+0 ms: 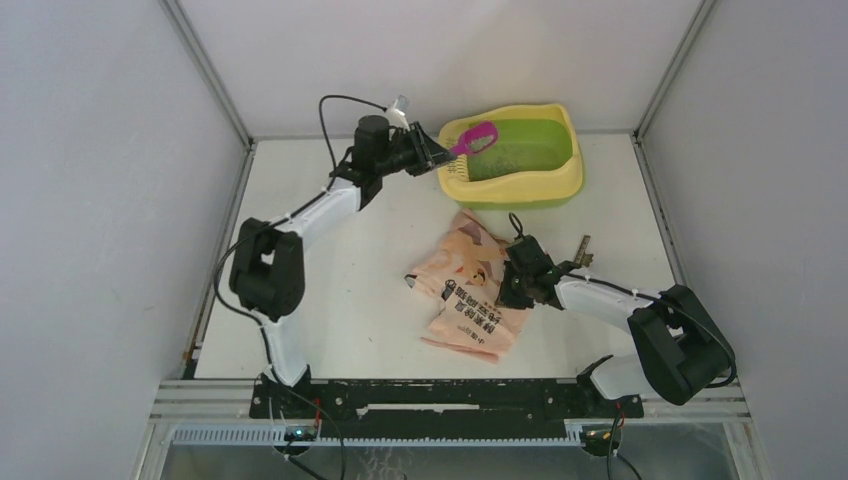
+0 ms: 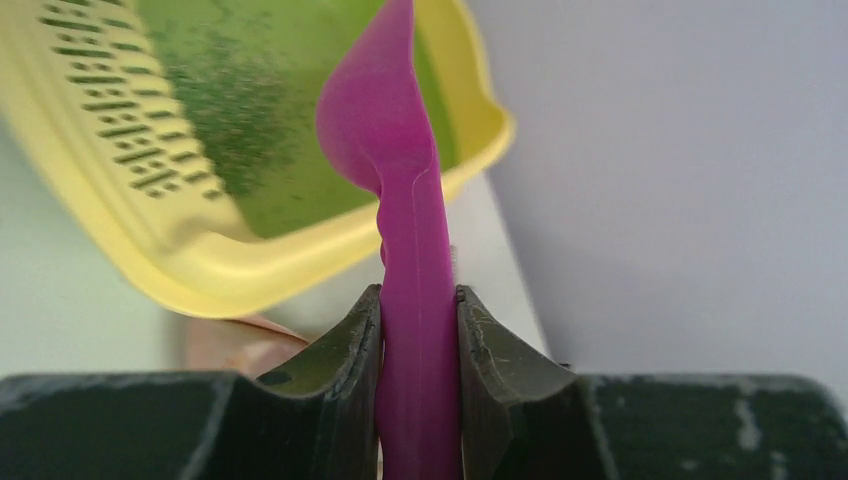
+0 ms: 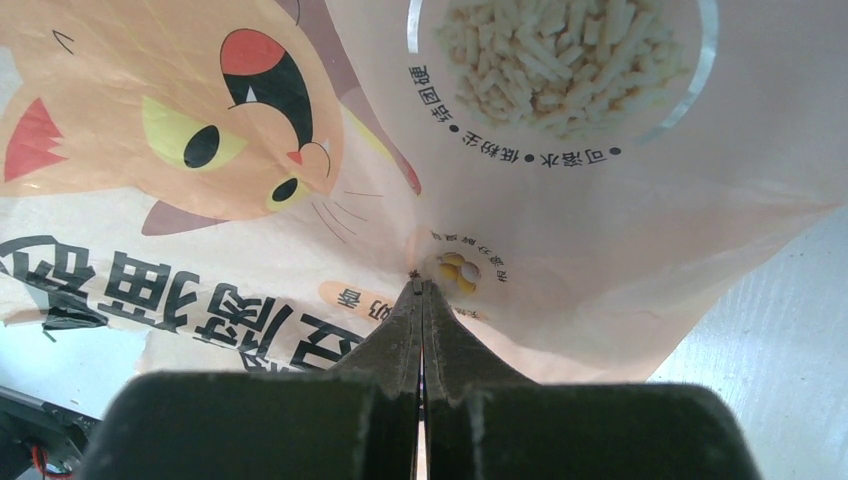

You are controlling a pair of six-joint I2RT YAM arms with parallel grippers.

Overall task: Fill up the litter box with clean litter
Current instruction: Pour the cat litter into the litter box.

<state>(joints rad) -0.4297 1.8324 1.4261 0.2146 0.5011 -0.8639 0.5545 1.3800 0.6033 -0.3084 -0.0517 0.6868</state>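
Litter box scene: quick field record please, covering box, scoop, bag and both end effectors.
litter box: far side of table
litter: thin scatter of dark specks in green basin
scoop: pink, head over box's left end
left end effector: shut on scoop handle
bag: peach, on table in front of box
right end effector: shut, pinching a fold of bag

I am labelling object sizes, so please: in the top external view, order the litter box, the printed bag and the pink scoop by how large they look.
1. litter box, largest, but only slightly.
2. printed bag, crumpled, so these two look nearly alike.
3. pink scoop, clearly smallest.
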